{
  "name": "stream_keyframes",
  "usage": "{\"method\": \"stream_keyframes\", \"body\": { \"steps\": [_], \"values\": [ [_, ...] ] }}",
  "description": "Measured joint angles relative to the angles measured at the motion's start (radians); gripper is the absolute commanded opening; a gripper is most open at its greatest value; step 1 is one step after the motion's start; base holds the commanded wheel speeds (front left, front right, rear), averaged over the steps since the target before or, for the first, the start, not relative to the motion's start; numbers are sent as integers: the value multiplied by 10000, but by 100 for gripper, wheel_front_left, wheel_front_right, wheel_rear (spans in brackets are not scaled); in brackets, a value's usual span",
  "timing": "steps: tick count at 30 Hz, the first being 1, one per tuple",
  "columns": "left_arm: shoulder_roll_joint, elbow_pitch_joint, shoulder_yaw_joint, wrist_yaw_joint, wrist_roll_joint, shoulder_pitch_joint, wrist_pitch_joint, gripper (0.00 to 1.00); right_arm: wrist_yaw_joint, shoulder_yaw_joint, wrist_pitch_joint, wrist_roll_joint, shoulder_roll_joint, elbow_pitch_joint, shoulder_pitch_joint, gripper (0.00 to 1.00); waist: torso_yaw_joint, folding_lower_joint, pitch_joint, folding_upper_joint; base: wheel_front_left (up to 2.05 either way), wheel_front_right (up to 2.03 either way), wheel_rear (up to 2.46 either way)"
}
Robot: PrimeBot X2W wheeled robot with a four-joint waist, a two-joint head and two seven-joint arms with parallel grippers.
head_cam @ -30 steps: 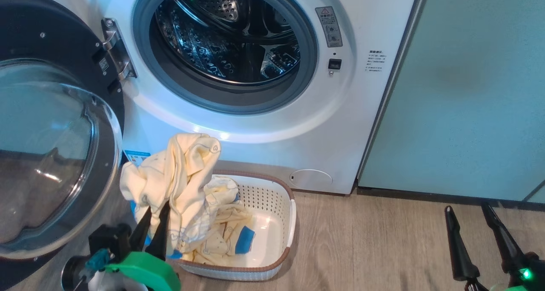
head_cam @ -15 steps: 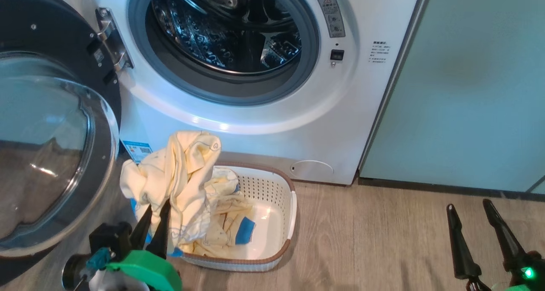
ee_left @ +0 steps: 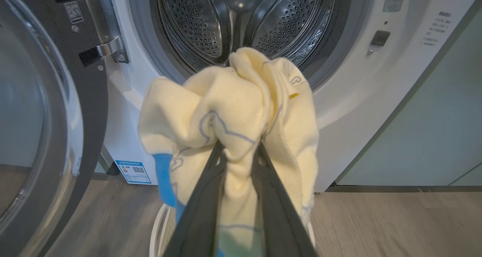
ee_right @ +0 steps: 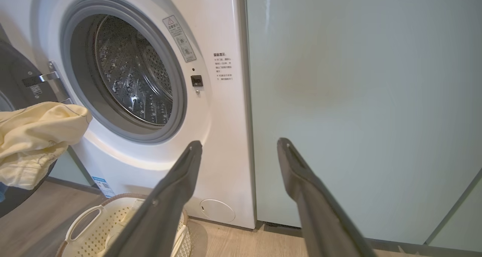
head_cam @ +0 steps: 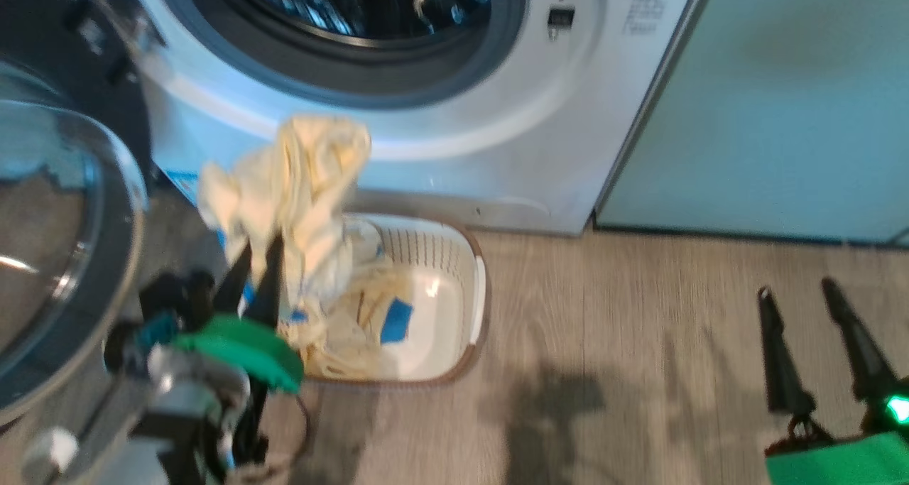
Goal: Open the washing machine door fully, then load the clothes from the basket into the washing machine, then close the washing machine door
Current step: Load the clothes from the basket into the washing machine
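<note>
head: high, fwd-down | L wrist: close, facing drum (ee_left: 188, 23) | R wrist: farther; all share washer (ee_right: 226, 117)

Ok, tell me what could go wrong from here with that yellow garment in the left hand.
1. The left hand pinches only a bunched fold of the yellow garment; it might slip out before reaching the drum.
2. Its hanging tail is clear above the basket but, if lowered, could snag the rim or drag other clothes out.
3. Loose folds may catch on the grey door seal.

I note the washing machine door (ee_left: 45, 136) open wide. Yellow clothes (ee_left: 233, 106) hang bunched above the basket (head_cam: 433, 247); more lie inside.
</note>
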Motion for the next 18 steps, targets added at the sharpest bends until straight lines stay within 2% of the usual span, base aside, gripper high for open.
{"method": "stream_keyframes", "body": {
  "steps": [8, 16, 18],
  "values": [
    [86, 1476, 148, -322, -52, -2918, 46, 0, 0, -117, 0, 405, 0, -316, -1009, 100, -469, 2, 1691, 0, 0, 0, 0],
    [589, 2957, 430, -855, -322, -5275, 715, 0, 0, -125, 0, 842, 0, -355, -1631, 100, -1136, 3, 3011, 0, 0, 0, 0],
    [899, 3494, 433, -1080, -322, -6132, 1179, 0, 0, -159, 0, 1045, 0, -382, -1752, 100, -1458, 1, 3455, -1, 0, 0, 0]
  ]
}}
